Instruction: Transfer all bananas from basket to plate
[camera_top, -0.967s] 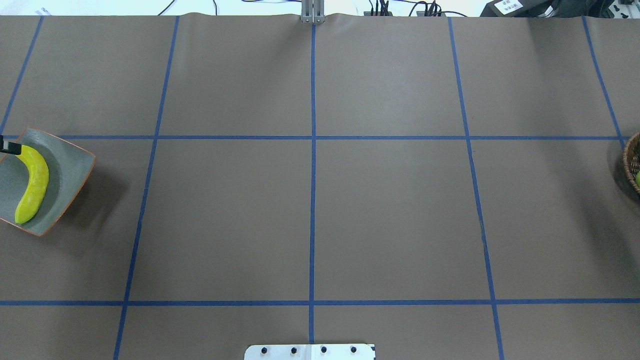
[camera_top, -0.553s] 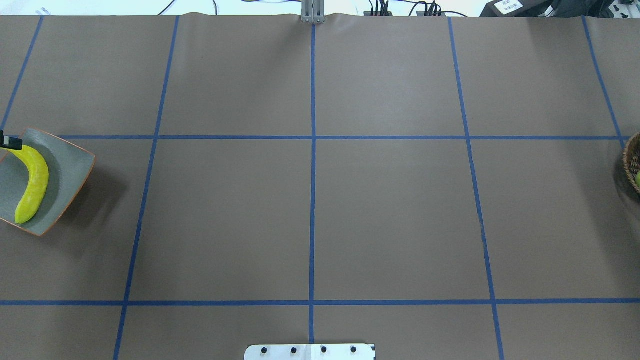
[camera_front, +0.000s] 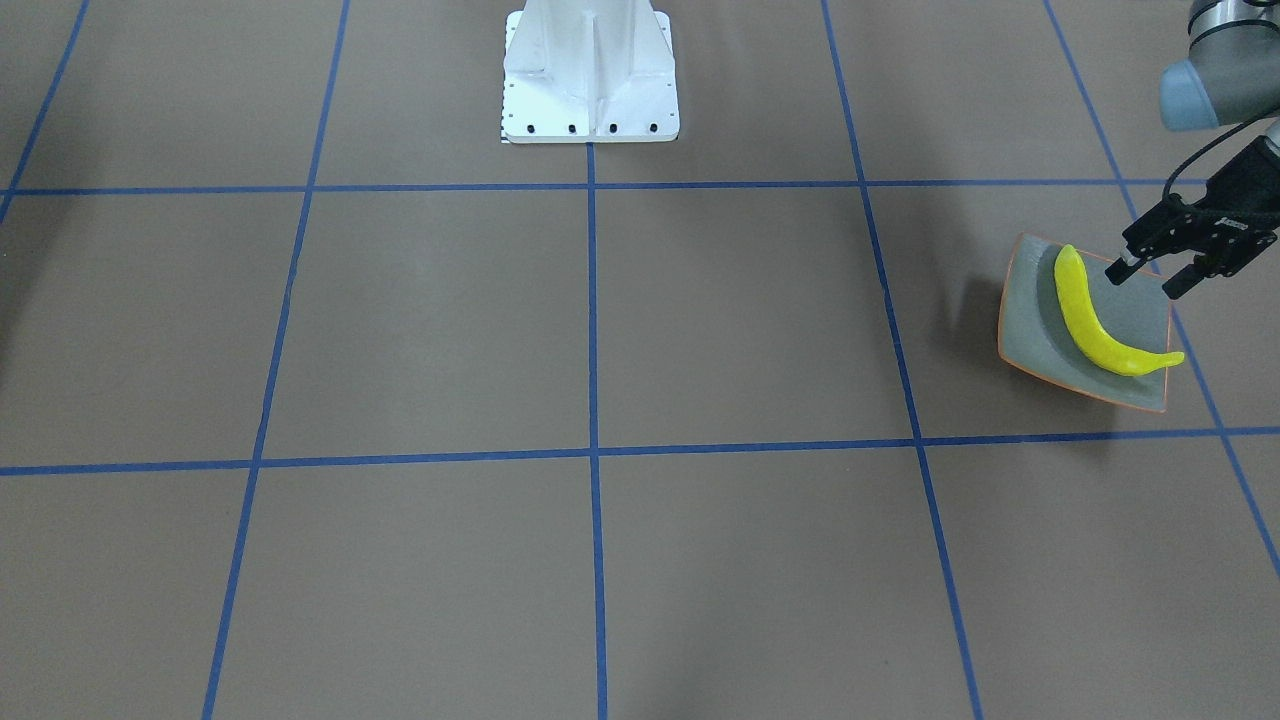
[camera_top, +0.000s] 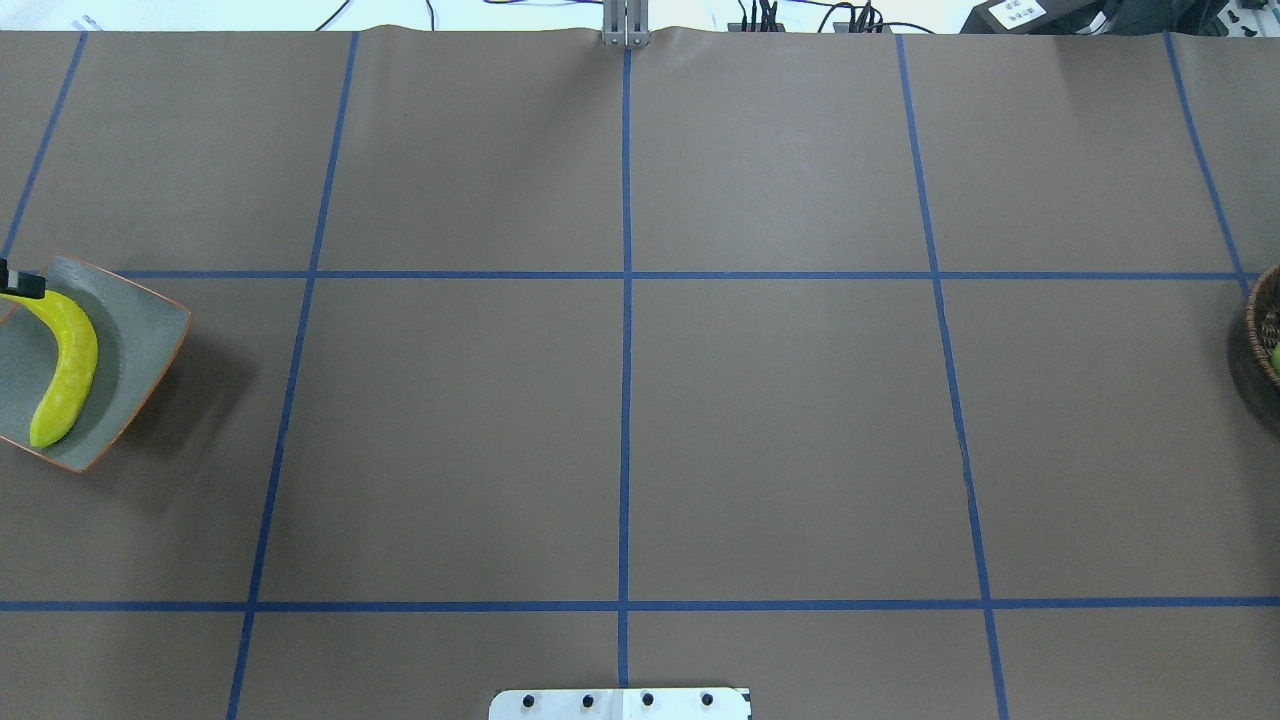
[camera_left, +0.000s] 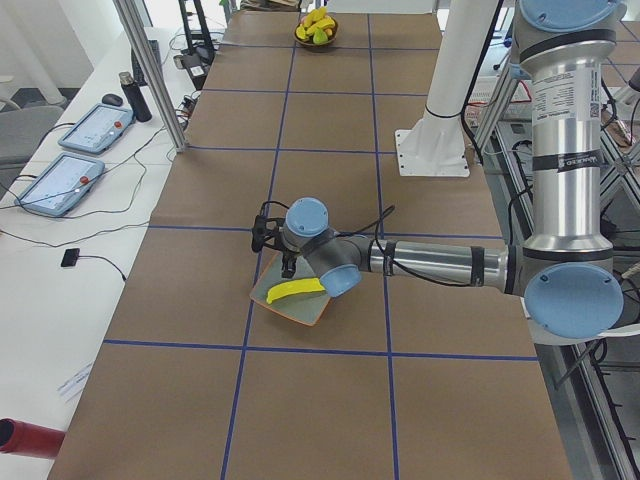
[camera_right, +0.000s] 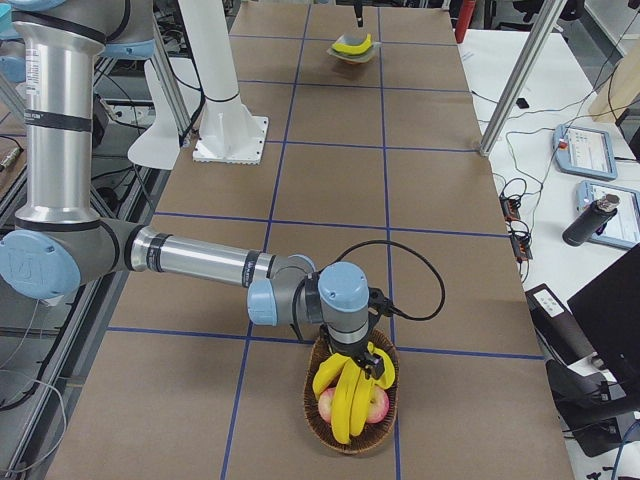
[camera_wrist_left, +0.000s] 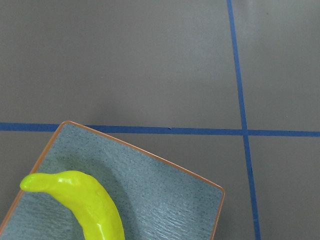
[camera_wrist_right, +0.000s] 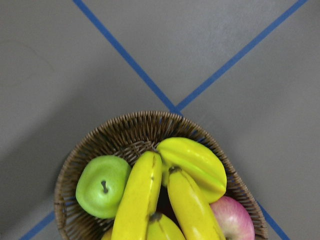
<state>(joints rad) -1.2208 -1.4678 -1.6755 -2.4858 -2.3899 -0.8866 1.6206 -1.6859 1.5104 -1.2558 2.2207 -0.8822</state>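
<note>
The plate (camera_top: 140, 330) sits at the overhead frame's left edge, one banana (camera_top: 65, 365) lying on it; the basket (camera_top: 1256, 325) at the right edge holds further bananas (camera_wrist_right: 140, 195).

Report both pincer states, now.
Left pincer: open, holding nothing, at the edge of the plate, where a banana lies.
Right pincer: above the basket; open or shut cannot be told.

One banana (camera_top: 78, 365) lies flat on the plate (camera_top: 140, 330), a square grey-green matte dish with a thin orange rim, at 9 o'clock of the table in the overhead view. This fruit runs from 12 to 6 o'clock and its curve bulges toward 3 o'clock. Three more bananas (camera_wrist_right: 137, 195) lie close together in the round wicker basket (camera_wrist_right: 100, 132) at 3 o'clock.
</note>
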